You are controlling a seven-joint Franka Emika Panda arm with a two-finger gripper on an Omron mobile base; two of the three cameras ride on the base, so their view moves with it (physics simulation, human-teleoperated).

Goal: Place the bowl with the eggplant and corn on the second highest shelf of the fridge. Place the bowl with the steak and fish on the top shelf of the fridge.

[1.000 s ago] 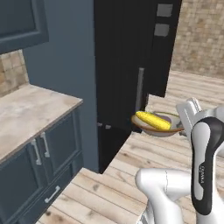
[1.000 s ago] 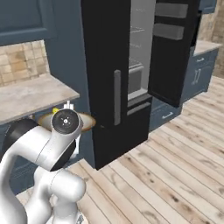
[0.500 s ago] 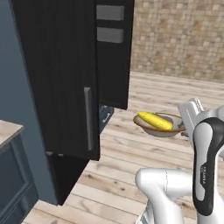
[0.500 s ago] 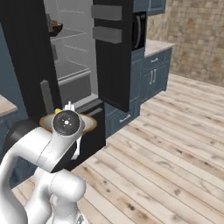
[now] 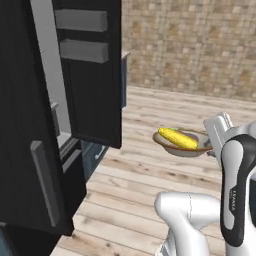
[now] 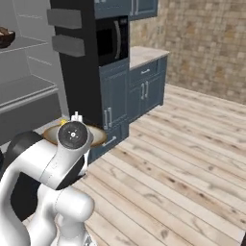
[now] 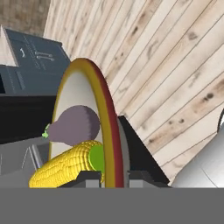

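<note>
Hand view: tool (image 7: 110,176) clamped narrow on the rim of the bowl (image 7: 109,127), one dark tip either side of the wall. Rim is banded yellow then red, inside pale grey, smooth. In it the corn (image 7: 65,165), bright yellow w/ knobbly kernels and a green end, lies against the eggplant (image 7: 74,124), matte purple-grey, rounded, green stem at 9 o'clock. Behind the bowl: pale wood plank floor (image 7: 175,65), blue-grey cabinets (image 7: 30,65) at 10 o'clock.

Left base view: same bowl (image 5: 182,143) seen side-on, shallow, held level over the floor just beside the white arm; corn (image 5: 178,138) lies across it, eggplant can't be made out here. Fridge (image 5: 30,130) at 9 o'clock, tall, black, flat-faced, door (image 5: 92,75) swung open w/ two grey door bins up top.

Right base view: bowl (image 6: 96,137) mostly behind the arm's round joint, only a tan edge. Fridge interior grey; a second, dark bowl (image 6: 5,36) sits on a light-grey shelf (image 6: 24,45) at 10 o'clock, contents too small to tell. Cabinets w/ pale stone desk (image 6: 144,55) at 1 o'clock, tan brick-pattern wall beyond.
</note>
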